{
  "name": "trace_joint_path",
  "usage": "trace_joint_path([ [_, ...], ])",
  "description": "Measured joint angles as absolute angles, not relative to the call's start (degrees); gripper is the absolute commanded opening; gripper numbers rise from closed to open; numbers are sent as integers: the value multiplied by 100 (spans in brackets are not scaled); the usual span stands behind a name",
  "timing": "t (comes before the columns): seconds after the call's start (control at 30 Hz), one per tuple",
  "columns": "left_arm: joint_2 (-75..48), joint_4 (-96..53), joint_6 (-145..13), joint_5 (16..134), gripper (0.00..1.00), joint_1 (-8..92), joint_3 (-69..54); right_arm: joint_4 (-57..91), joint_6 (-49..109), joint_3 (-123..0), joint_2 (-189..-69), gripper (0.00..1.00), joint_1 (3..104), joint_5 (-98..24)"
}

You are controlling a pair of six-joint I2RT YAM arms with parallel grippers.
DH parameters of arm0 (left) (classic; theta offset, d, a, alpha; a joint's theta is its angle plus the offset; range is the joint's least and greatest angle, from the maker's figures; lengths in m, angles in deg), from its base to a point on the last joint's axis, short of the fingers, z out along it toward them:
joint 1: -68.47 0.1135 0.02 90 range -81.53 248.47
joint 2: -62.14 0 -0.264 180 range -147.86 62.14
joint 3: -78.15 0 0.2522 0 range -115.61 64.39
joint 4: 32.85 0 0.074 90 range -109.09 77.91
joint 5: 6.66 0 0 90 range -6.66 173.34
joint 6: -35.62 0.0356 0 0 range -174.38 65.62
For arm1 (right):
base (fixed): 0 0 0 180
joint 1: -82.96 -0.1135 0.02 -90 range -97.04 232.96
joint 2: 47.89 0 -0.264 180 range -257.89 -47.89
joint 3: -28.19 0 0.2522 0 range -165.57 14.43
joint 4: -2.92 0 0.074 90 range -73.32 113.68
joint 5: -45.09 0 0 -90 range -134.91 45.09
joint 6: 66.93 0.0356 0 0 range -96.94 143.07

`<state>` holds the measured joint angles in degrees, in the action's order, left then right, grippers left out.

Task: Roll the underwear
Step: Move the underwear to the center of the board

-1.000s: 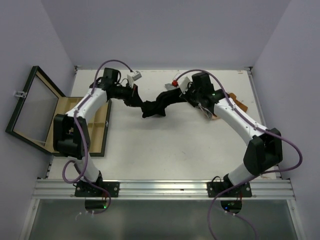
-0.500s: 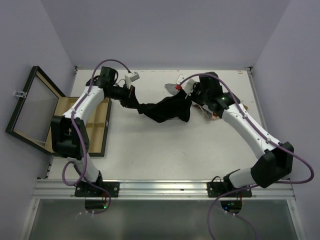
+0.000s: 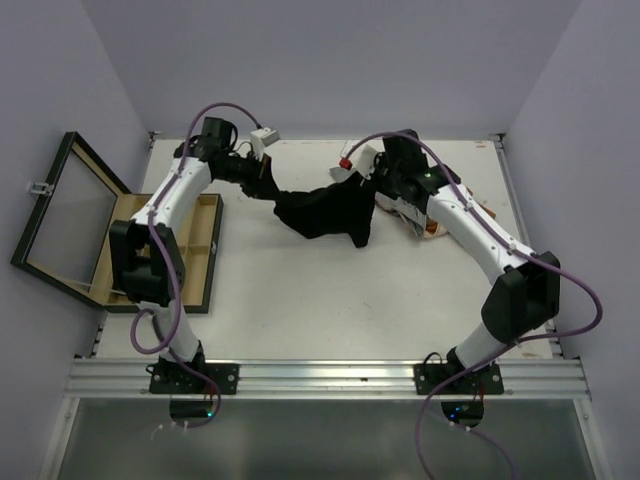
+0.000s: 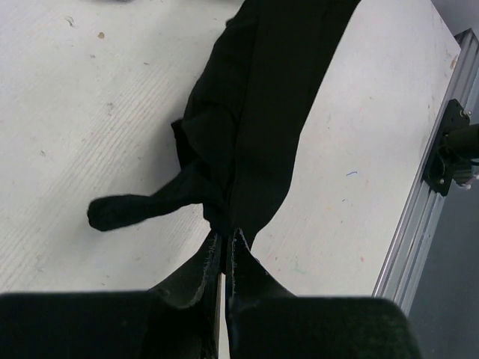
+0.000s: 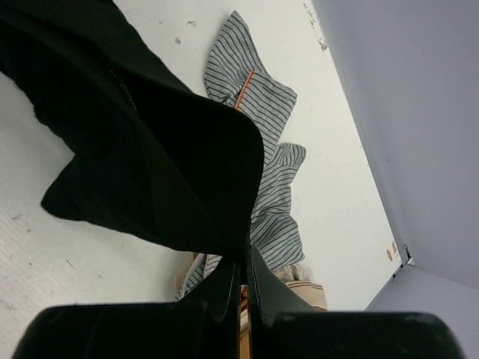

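A black underwear (image 3: pixel 325 210) hangs spread between my two grippers above the back middle of the table. My left gripper (image 3: pixel 268 186) is shut on its left corner; in the left wrist view the left gripper (image 4: pixel 226 236) pinches the black underwear (image 4: pixel 254 112), which stretches away with a loose end drooping left. My right gripper (image 3: pixel 368 186) is shut on the right corner, and the right wrist view has the right gripper (image 5: pixel 245 259) clamped on the black underwear (image 5: pixel 150 149). A grey striped underwear (image 5: pixel 262 97) lies on the table below it.
A small pile of garments (image 3: pixel 428 224) lies under the right arm, with an orange-brown piece (image 3: pixel 485 212) at the right edge. The compartmented wooden box (image 3: pixel 195 255) with its glass lid (image 3: pixel 65 215) swung open sits at the left. Table (image 3: pixel 330 300).
The black underwear has opened from a twisted bunch into a wider hanging sheet. Both grippers kept their hold, and the right arm swung out to the right and back.
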<state>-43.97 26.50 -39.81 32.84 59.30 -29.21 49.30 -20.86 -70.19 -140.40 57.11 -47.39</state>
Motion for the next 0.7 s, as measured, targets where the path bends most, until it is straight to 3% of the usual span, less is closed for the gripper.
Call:
trace_joint_path([
  [0.17, -4272, 2820, -3819, 3319, 0, 5945, -2831, 5199, -2081, -7161, -13799, 0, 5711, -4717],
  [0.3, -3575, 3047, -3522, 3192, 0, 5943, -1972, 5829, -2068, -7012, -13119, 0, 5705, -4470],
  [0.57, -1730, 4013, -2914, 2451, 0, 5904, -455, 7564, -1856, -6398, -10912, 1, 5403, -3004],
  [0.7, -1247, 3928, -3273, 2191, 0, 5818, -274, 7992, -1773, -6177, -10575, 0, 5420, -2543],
])
